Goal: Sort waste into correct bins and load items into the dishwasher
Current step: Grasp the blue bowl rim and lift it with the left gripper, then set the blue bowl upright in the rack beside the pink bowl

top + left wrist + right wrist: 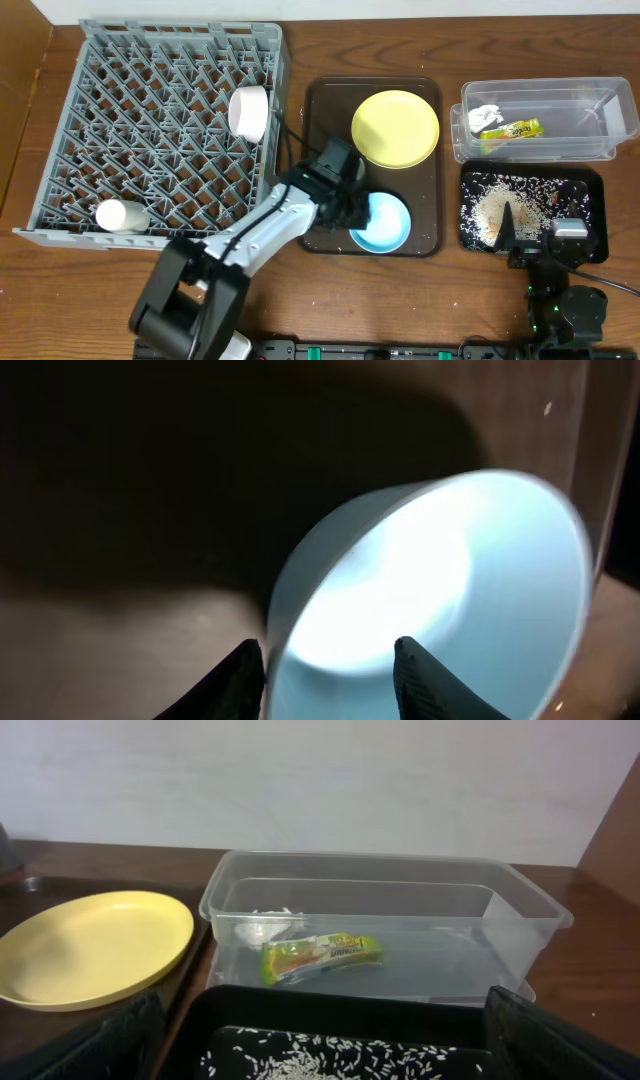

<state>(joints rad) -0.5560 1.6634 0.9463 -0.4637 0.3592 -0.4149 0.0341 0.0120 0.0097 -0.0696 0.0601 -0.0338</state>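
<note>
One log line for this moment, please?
left gripper: open astride blue bowl rim | right gripper: open at black tray | plate: on brown tray

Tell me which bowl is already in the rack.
The white bowl, lying on its side at the right edge of the rack. The blue bowl sits on the brown tray instead, below the yellow plate.

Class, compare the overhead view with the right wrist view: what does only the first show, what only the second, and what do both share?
Only overhead: the grey dish rack holding a white bowl and a small white cup, and the light blue bowl. Only right wrist: no new objects, just a side-on look at the clear tub and its depth. Both: the yellow plate, the tub with its snack wrapper and tissue, and the black tray of rice.
</note>
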